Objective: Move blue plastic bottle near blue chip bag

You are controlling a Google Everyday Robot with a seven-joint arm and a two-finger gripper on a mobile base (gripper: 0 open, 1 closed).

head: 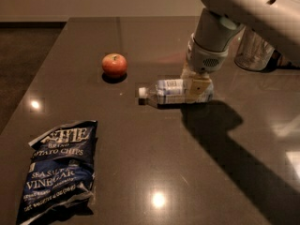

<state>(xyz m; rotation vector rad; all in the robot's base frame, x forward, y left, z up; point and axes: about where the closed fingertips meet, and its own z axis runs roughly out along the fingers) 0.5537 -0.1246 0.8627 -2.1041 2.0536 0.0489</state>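
Note:
The blue plastic bottle lies on its side near the middle of the dark table, with its white cap pointing left. My gripper is down at the bottle's right end, around its base, and partly hides that end. The blue chip bag lies flat at the table's front left, well apart from the bottle and the gripper.
A red apple sits left of the bottle and behind it. A clear glass container stands at the back right, behind my arm. The table's left edge runs close to the chip bag.

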